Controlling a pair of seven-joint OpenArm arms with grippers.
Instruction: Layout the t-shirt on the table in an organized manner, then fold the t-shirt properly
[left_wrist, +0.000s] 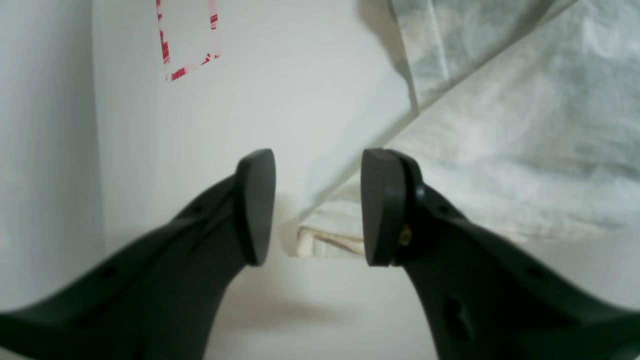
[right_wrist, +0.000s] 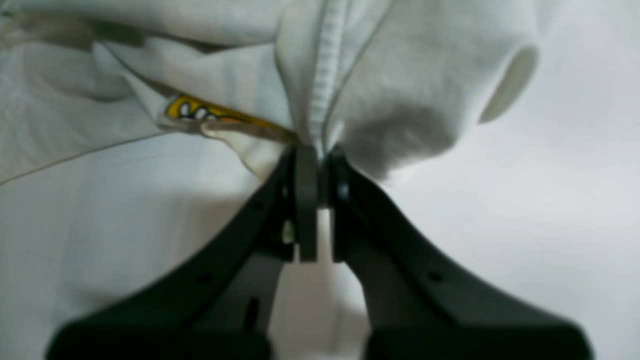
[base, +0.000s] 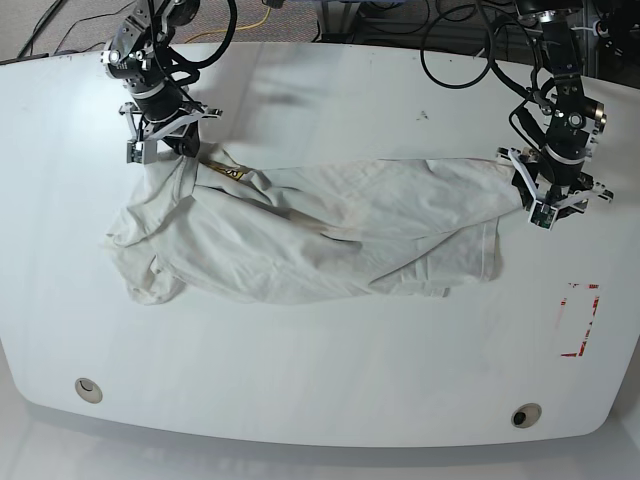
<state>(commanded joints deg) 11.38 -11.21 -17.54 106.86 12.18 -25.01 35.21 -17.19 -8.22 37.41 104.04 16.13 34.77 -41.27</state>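
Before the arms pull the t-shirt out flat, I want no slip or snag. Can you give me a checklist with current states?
1. Right hand clamped on the t-shirt: ok, shut on bunched fabric.
2. Left hand gripping the hem: not ok, open, with the folded corner just past its fingertips.
3. T-shirt laid flat: not ok, rumpled and twisted.
4. Graphic facing up: not ok, only a yellow sliver shows.
5. Table around the cloth clear: ok.

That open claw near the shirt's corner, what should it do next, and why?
Probably ease forward and close on the t-shirt corner. The left gripper is open, with the folded edge lying just past its fingertips, while the right gripper already pinches the other end. Both ends must be held to stretch it flat.
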